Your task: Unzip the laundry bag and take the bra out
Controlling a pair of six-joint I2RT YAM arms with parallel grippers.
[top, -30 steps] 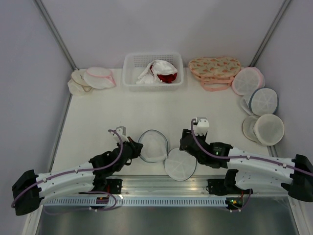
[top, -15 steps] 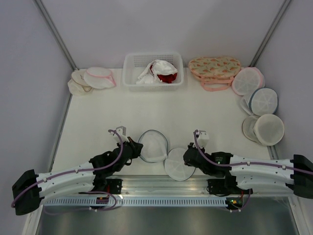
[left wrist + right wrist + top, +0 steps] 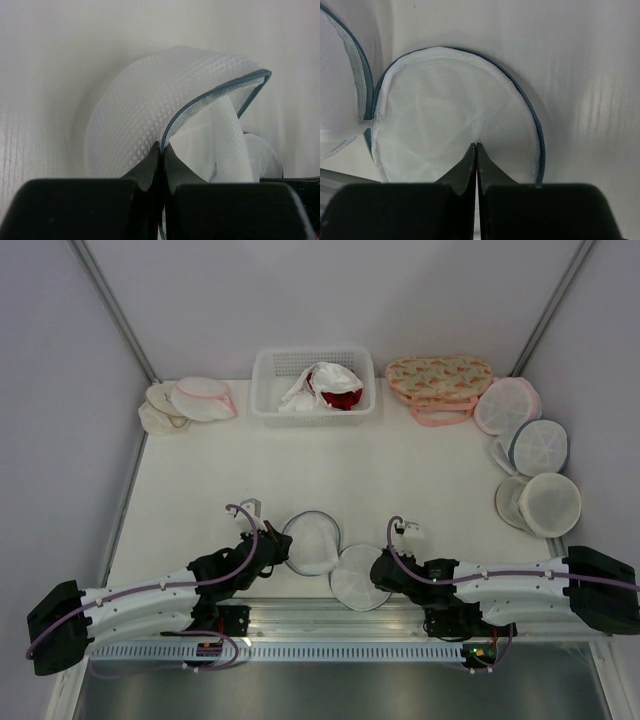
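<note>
Mesh laundry bag (image 3: 312, 542) open, left hand (image 3: 161, 150) pinching it, right hand (image 3: 476, 146) likewise, basket (image 3: 262, 390) well beyond

I count two grippers, the left gripper (image 3: 280, 546) and the right gripper (image 3: 376, 570). There is one laundry bag (image 3: 312, 542), open in two round halves, and one basket (image 3: 262, 390) with one red garment (image 3: 340, 398). I see one pouch (image 3: 438, 375). Three round bags sit at right: pink-rimmed bag (image 3: 505, 405), blue-rimmed bag (image 3: 540, 447), white bag (image 3: 550, 503). The far-left pile (image 3: 190, 402) holds at least two more.
</note>
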